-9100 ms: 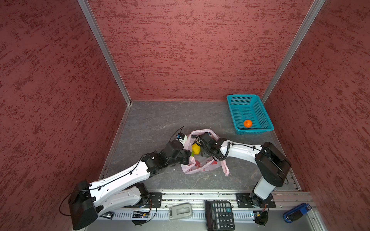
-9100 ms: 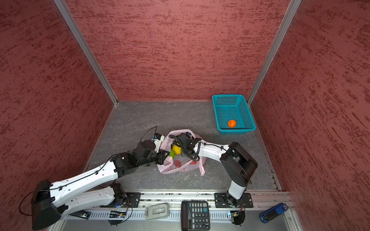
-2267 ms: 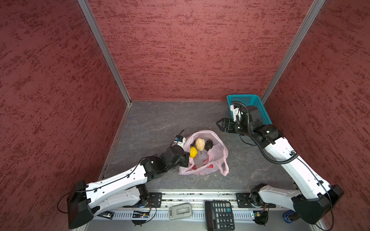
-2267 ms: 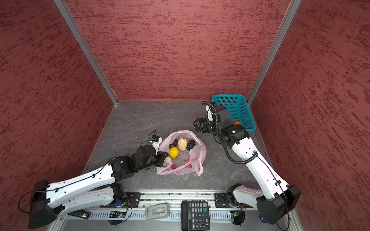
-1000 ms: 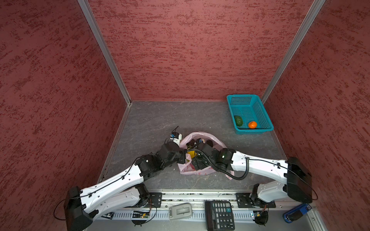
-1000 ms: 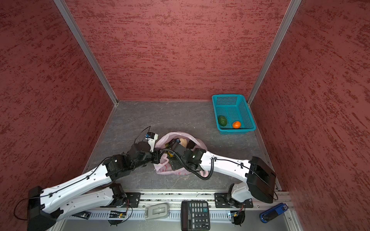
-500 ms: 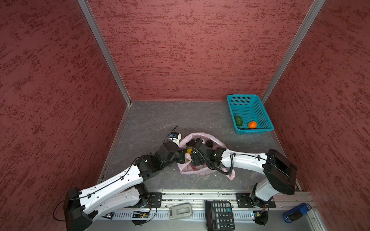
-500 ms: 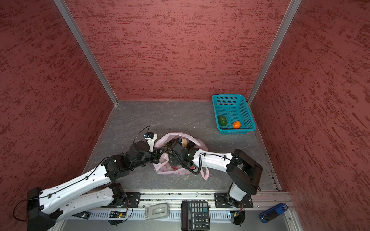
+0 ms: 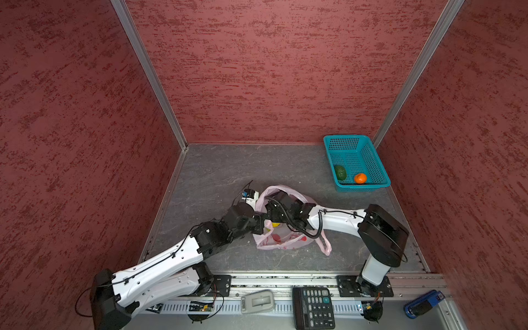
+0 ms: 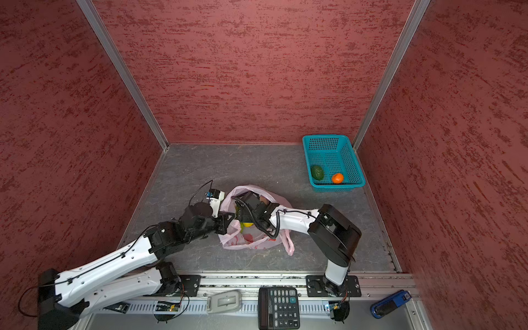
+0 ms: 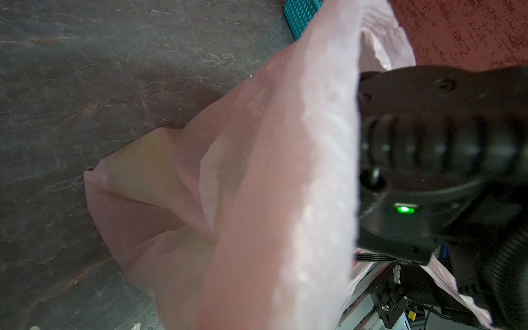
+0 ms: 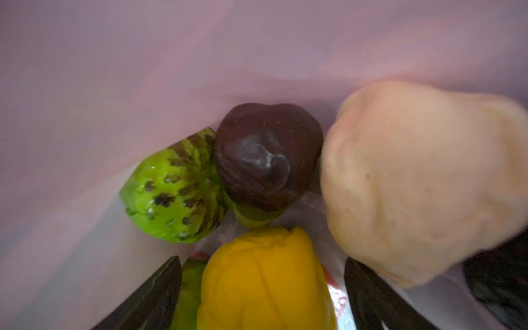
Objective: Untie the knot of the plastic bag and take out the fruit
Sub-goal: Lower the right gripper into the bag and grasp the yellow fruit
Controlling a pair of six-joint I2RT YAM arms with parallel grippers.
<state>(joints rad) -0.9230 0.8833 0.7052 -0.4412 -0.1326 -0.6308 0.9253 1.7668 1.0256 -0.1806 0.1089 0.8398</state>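
A teal basket (image 9: pixel 363 187) stands in the far right corner of the grey table (image 9: pixel 228 171), well apart from the plastic bag (image 9: pixel 285 241). A dark green fruit (image 9: pixel 340 172) and an orange fruit (image 9: pixel 360 178) lie side by side at the basket's near end. Along the front rail sit a calculator (image 9: pixel 313 307), a grey device (image 9: pixel 257 301) and a blue object (image 9: pixel 423 304).

The bag lies mid-table between the two arms with its mouth open, and one handle loop (image 9: pixel 325 247) trails loose on its right. In both top views the black wrist of the right arm (image 9: pixel 337 221) covers the mouth and hides most of the contents. Only a bit of the yellow fruit (image 10: pixel 247 225) shows beneath it.

The right wrist view looks inside the bag, where pink film closes in all round. The yellow fruit sits packed against a dark brown fruit (image 12: pixel 265 160), a bumpy green fruit (image 12: pixel 174 194) and a cream fruit (image 12: pixel 414 183). The cream fruit crowds in just beside one of the fingers (image 12: pixel 154 297).

The right pincer (image 12: pixel 261 258) stands wide open astride the yellow fruit, with a narrow gap on each side, gripping nothing. The left pincer (image 9: pixel 259 224) is closed on the bag's left rim, and the film stretches taut across the left wrist view.
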